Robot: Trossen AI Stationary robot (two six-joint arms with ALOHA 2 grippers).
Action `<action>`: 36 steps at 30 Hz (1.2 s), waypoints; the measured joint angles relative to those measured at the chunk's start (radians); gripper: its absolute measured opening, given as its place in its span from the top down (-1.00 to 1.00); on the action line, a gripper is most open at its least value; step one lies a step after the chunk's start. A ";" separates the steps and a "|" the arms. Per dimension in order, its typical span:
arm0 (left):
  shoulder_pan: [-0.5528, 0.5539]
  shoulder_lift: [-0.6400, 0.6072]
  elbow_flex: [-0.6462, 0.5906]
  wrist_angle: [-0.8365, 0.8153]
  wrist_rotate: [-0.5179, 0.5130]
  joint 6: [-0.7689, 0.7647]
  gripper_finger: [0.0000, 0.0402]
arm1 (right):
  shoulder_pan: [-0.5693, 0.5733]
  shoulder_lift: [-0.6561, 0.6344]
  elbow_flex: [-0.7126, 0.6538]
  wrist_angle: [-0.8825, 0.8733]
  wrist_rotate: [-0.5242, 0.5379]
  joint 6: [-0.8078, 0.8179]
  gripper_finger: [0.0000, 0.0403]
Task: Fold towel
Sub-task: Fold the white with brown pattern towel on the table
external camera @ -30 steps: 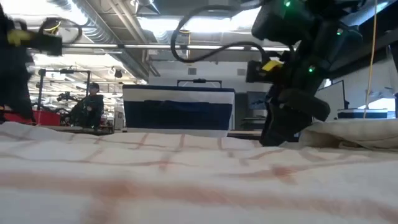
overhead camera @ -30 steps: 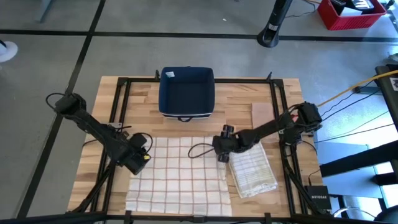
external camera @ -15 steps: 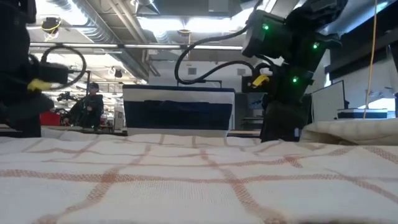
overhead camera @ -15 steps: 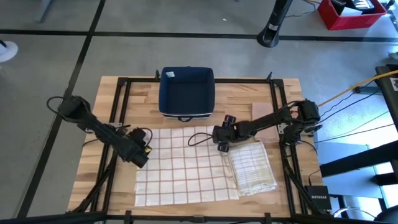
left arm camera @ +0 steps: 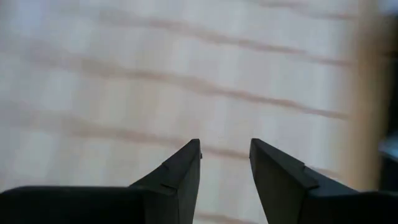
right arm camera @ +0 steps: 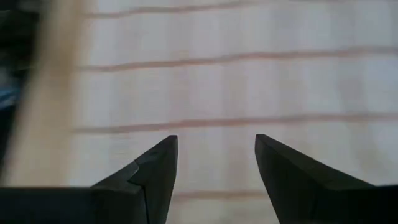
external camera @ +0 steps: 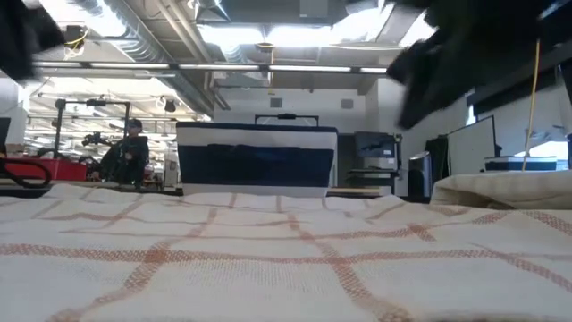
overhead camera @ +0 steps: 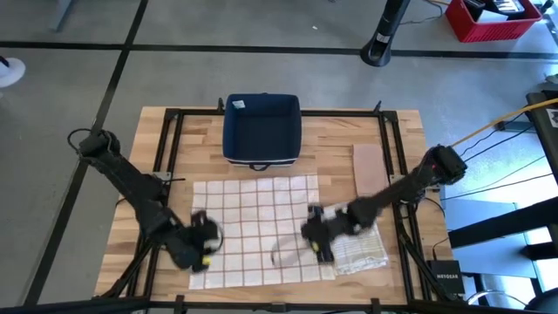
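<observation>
High view: checked towel (overhead camera: 260, 228) lies flat and spread on the wooden surface (overhead camera: 166, 139), just in front of a dark blue bin (overhead camera: 261, 131); a second, folded towel (overhead camera: 362, 249) lies at its right edge. Left gripper (overhead camera: 199, 253) sits at the towel's near-left corner, right gripper (overhead camera: 316, 237) at the near-right edge beside the folded towel. Low view: checked towel (external camera: 268, 259) fills the foreground, blue bin (external camera: 257, 159) behind it, folded towel (external camera: 505, 190) at right, a person (external camera: 125, 152) far back in the room; dark blurred arm parts at the top corners, fingers not readable here. Left wrist view: left gripper (left arm camera: 225, 149) fingers parted a narrow way, nothing between them, towel (left arm camera: 186, 81) right below. Right wrist view: right gripper (right arm camera: 216, 144) fingers about half open, empty, towel (right arm camera: 249, 81) below them.
</observation>
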 joint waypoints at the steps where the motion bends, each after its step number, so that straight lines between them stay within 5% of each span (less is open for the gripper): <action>1: -0.023 0.010 0.000 0.083 0.027 0.050 0.35 | 0.046 0.013 0.000 0.037 0.003 0.001 -0.08; 5: -0.092 0.098 0.001 0.264 0.135 0.130 0.35 | 0.202 0.080 0.000 0.162 0.059 -0.023 -0.08; 14: -0.154 0.394 0.163 0.252 0.352 -0.001 0.35 | 0.326 0.222 0.000 0.204 0.207 0.078 -0.08; 21: -0.178 0.514 0.276 0.066 0.356 -0.117 0.35 | 0.320 0.258 0.000 0.203 0.210 0.090 -0.08; 36: -0.164 0.571 0.283 0.014 0.383 -0.206 0.35 | 0.315 0.258 0.000 0.218 0.157 0.056 -0.08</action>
